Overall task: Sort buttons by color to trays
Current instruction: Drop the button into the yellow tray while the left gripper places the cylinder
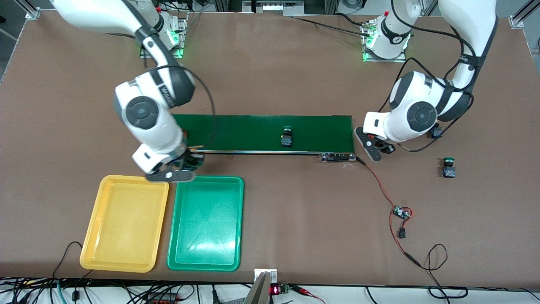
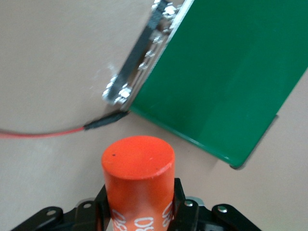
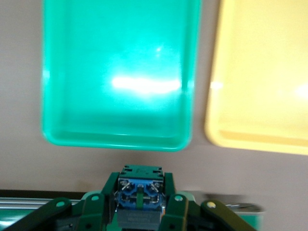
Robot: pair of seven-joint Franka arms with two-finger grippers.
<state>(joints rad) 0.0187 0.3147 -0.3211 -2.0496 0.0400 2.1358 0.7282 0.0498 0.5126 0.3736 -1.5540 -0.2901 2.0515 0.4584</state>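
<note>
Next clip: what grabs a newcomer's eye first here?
The yellow tray and green tray, side by side nearest the front camera. The right end effector, just over the green tray's rim, grips a button. The left end effector holds an orange cylinder by the conveyor belt's end.

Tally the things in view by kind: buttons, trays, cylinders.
Black-and-blue push-button switches: 3 in clear view (green-capped switch on the dark green conveyor belt, green-capped switch on the brown table, held switch in the right gripper)
Shallow plastic trays: 2 (yellow tray, green tray)
Orange cylinder: 1 (in the left gripper)
Total: 6
</note>
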